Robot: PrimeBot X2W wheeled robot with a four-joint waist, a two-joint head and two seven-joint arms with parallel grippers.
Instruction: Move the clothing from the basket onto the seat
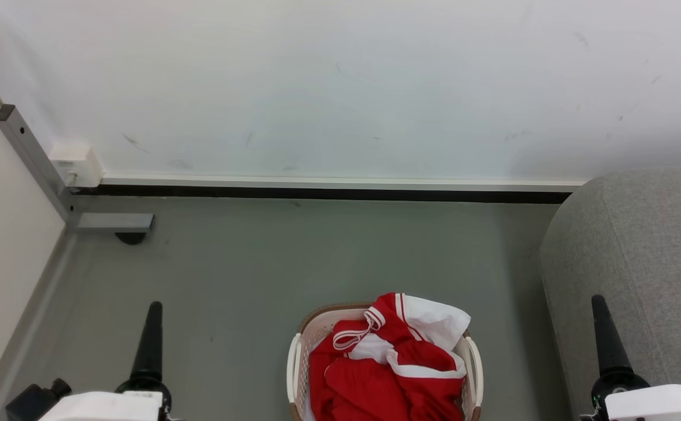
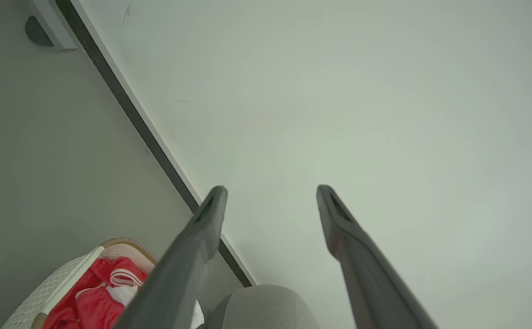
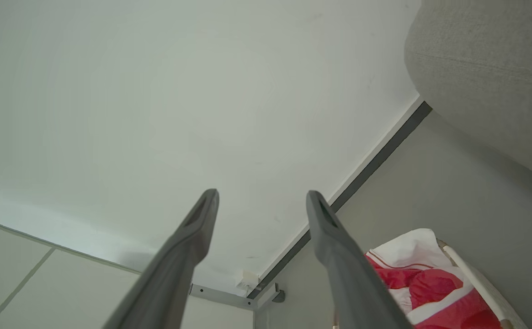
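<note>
Head view crops the basket (image 1: 295, 358) at bottom; left fingers (image 2: 199, 237), right fingers (image 3: 190, 237) spread apart.

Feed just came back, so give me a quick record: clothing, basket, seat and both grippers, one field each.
clothing: red and white, heaped in the basket, rising above its rim
basket: on the grey floor, between the two grippers
seat: grey, right of the basket, no clothing on the part in view
left gripper: open, empty
right gripper: open, empty
progress: transfer not yet begun
</note>
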